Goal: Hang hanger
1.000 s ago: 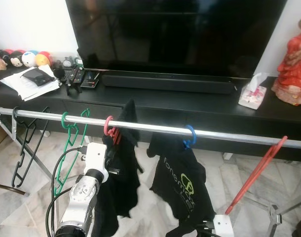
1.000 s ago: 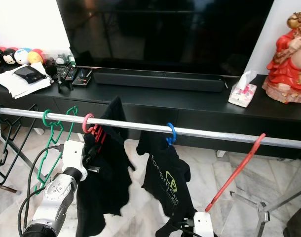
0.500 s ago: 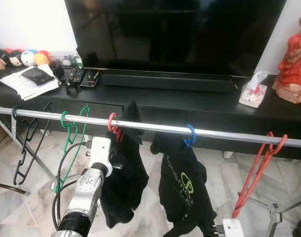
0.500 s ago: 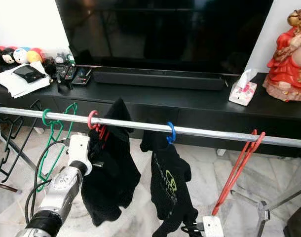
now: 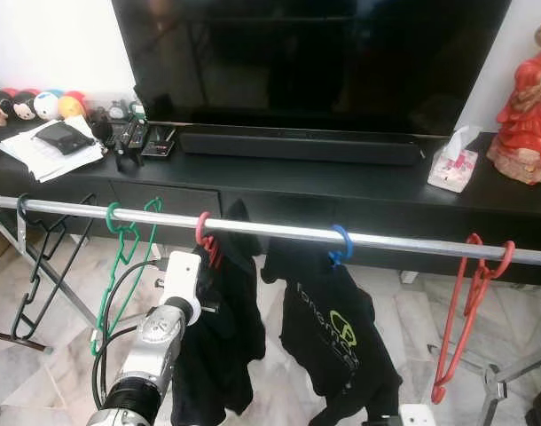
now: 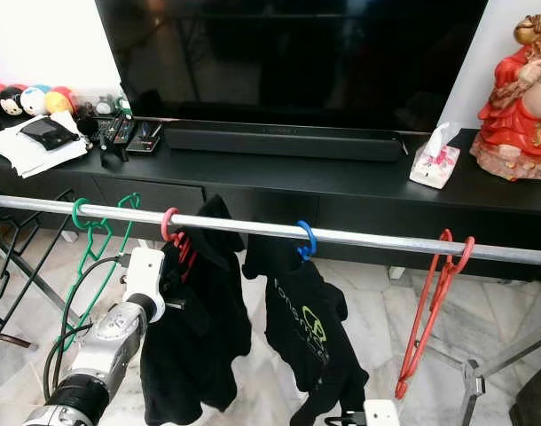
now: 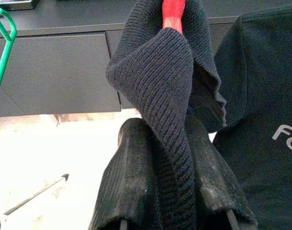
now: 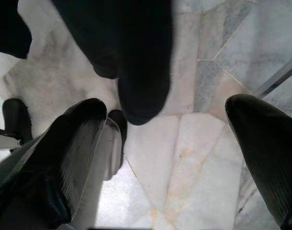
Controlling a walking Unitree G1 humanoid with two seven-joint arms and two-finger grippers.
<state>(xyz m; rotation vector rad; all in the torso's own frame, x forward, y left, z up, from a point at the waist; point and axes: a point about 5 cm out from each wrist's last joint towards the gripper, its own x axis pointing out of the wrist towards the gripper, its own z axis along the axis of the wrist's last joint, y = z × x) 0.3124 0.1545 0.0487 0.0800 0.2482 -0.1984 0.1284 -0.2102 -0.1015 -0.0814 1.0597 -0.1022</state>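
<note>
The red hanger (image 5: 466, 306) hangs by its hook on the silver rail (image 5: 412, 241), far to the robot's right — well apart from both grippers. The left gripper (image 7: 158, 191) is pinched on a black knit garment (image 7: 160, 86) on the pink hanger (image 5: 205, 238). The right gripper (image 8: 174, 158), low over the marble floor (image 8: 184, 177), has its fingers spread apart.

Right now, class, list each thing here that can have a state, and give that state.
Red hanger: hooked on rail, bare.
Green hanger: on rail, bare.
Black sweater: hung, pinched by left claw.
Black T-shirt: hung on blue hook.
Television: off.
Right claw: open, low over floor.
</note>
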